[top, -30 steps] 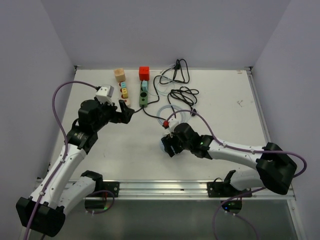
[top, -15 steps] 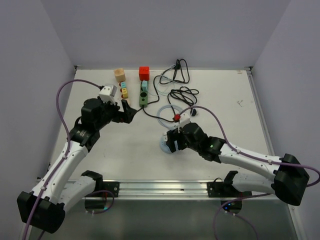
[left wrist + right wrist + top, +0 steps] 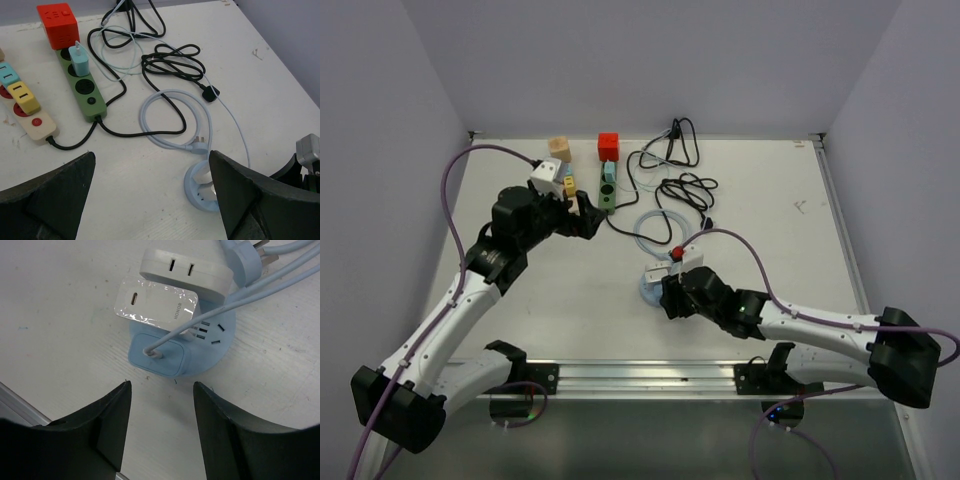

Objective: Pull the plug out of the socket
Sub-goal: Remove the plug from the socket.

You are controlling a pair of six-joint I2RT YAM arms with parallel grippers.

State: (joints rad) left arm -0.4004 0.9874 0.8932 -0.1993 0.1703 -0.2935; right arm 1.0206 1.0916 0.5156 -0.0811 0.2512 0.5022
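Right hand [image 3: 161, 407] hovers over the round socket [image 3: 200, 360] (fingers [image 3: 107, 425] spread).

I'm working in what looks like a robotics lab cell. A bare white counter [image 3: 770, 200] is boxed in by plain lavender walls [image 3: 650, 60]. An aluminium rail [image 3: 650, 375] runs along its near edge by the arm bases [image 3: 775, 372]. Purple cabling [image 3: 445, 190] loops off the arms, and a green power strip [image 3: 607, 195] is laid out like a test piece.
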